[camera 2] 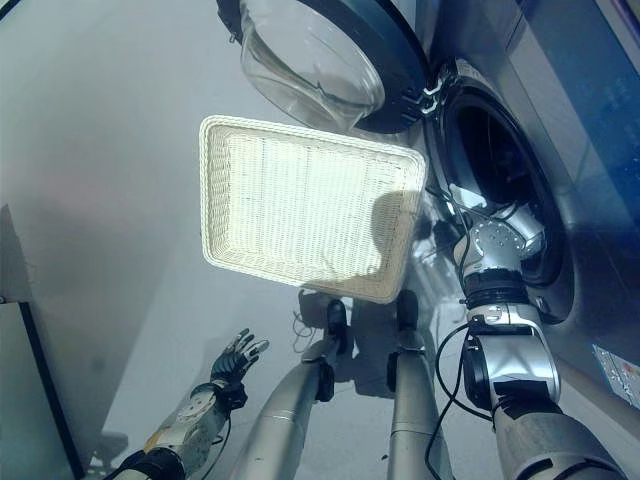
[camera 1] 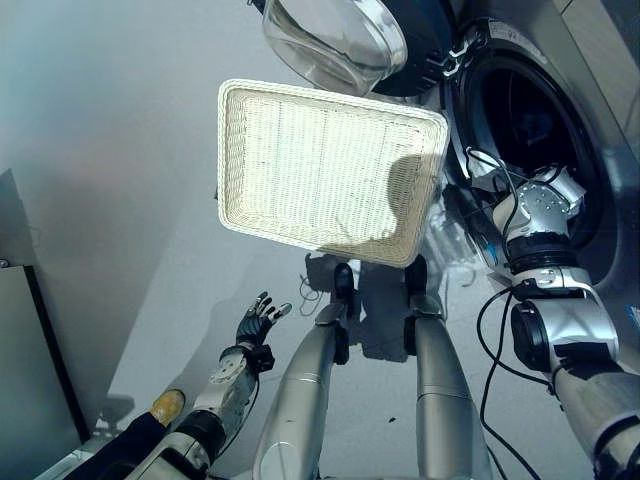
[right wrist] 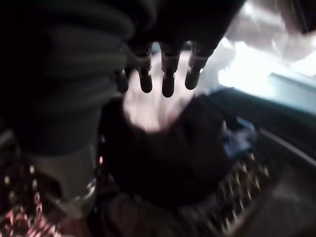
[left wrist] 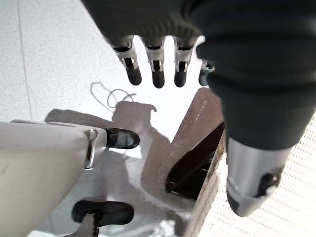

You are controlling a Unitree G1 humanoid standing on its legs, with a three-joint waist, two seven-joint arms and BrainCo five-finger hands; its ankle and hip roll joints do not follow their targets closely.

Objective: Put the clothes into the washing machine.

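— At two o'clock, right hand (right wrist: 163,74) is inside the washing machine (camera 1: 560,110) drum, fingers relaxed over dark and pale clothes (right wrist: 168,143), likely just let go.
— And the basket (camera 1: 330,170)?
— Empty, at center. Left hand (camera 1: 262,318) idles, fingers loose, at seven o'clock.

The washing machine (camera 1: 560,150) mouth at 2 o'clock is taken by the right robot hand (right wrist: 163,74); its open door (camera 1: 350,40) and white basket (camera 1: 330,170) crowd 12 o'clock.
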